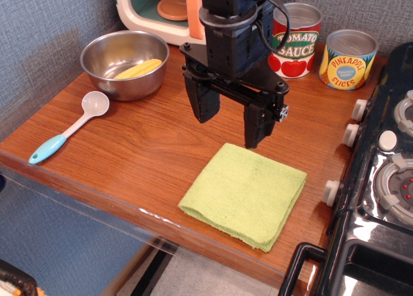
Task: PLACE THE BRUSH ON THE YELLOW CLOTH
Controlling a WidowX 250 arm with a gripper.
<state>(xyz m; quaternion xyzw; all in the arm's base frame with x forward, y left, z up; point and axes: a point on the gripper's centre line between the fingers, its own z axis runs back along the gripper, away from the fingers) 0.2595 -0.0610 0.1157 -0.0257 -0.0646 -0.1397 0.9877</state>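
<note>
Hanging above the wooden worktop [129,148], the black end effector [232,125] has its two fingers spread apart with nothing between them; fingertips sit just behind the far edge of the yellow cloth [245,193], whether touching the surface cannot be told.

Brush [70,128]: lying flat on the worktop at the left, white round head toward the steel bowl [124,64], light-blue handle pointing to the front-left edge. Well apart from the end effector and from the cloth.

Yellow cloth: folded square, flat, near the front edge, right of centre, set at a diagonal.

Steel bowl: back left, just beyond the brush head, containing a yellow corn cob [137,69].

Back right: tomato sauce can [295,41] and pineapple slices can [348,59], upright, side by side. Toy stove [381,173] borders the worktop on the right; a toy microwave [161,12] stands behind the arm.
</note>
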